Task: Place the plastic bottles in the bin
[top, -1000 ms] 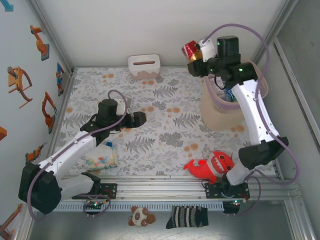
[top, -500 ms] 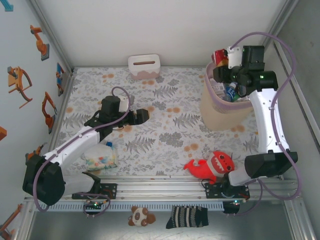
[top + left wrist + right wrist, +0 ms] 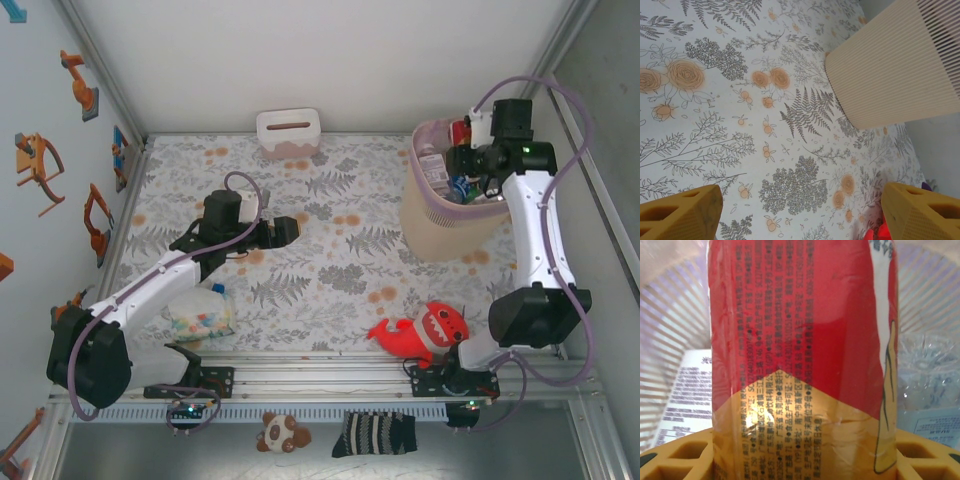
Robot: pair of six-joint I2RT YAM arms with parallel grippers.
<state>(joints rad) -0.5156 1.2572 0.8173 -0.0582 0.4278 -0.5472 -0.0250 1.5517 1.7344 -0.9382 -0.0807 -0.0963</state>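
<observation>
Right jaws clenched on red-and-gold-labelled plastic bottle (image 3: 805, 340), in mouth of cream slatted bin with pink liner (image 3: 440, 235); other bottles (image 3: 437, 170) already inside. Left jaws released, empty over floral bench (image 3: 330, 280). Drop pending; likely near done.

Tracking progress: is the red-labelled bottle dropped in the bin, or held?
Held. The right gripper clamps the red-labelled bottle between its jaws, above other bottles lying in the bin.
</observation>
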